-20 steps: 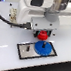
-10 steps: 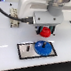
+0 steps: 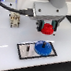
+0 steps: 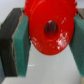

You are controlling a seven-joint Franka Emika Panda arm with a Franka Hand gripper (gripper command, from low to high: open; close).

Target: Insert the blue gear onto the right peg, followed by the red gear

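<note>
Exterior view: the Franka arm's gripper point(image 3: 46, 29) hangs above the white tabletop point(image 3: 5, 56), jaws clenched on the red gear point(image 3: 46, 28). The red gear is held clear of the surface, at 12 o'clock from the blue gear point(image 3: 43, 47) and apart from it. The blue gear lies flat on the grey rectangular plate point(image 3: 26, 53) with black border, toward the plate's 3 o'clock end; the right peg is visible through the gear's centre hole, so the gear is seated on it. A slim dark pin point(image 3: 29, 50) stands on the plate at 9 o'clock from the blue gear. A small beige-and-black fixture point(image 3: 14, 19) sits on the tabletop at 10 o'clock from the plate, well apart.

Wrist view: the red gear point(image 4: 49, 29) fills the gap between the two teal finger pads point(image 4: 21, 42), touching both; its dark centre hole faces the camera
</note>
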